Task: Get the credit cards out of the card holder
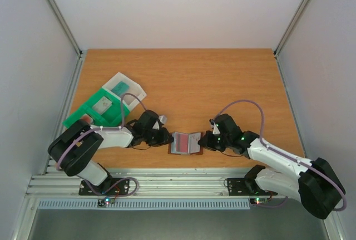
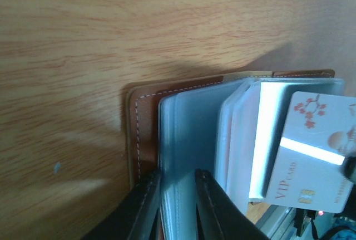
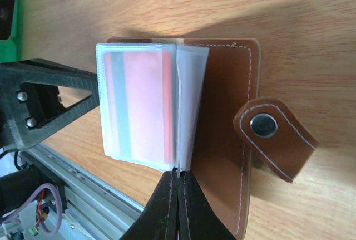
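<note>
The brown card holder (image 1: 187, 143) lies open on the table near the front edge, between my two grippers. Its clear sleeves fan up from the spine. A red card with a teal stripe (image 3: 142, 103) shows through the sleeves in the right wrist view. A pale card printed "VIP CARD" (image 2: 317, 156) shows in a sleeve in the left wrist view. My left gripper (image 2: 177, 181) stands slightly parted around a grey-blue inner leaf (image 2: 186, 140) at the holder's left side. My right gripper (image 3: 179, 176) is pinched shut on the edge of the sleeves at the right side.
A green compartmented tray (image 1: 94, 112) and a clear plastic box (image 1: 125, 89) sit at the back left. The holder's snap strap (image 3: 272, 137) sticks out to its right. A metal rail (image 1: 178, 181) runs just in front of the holder.
</note>
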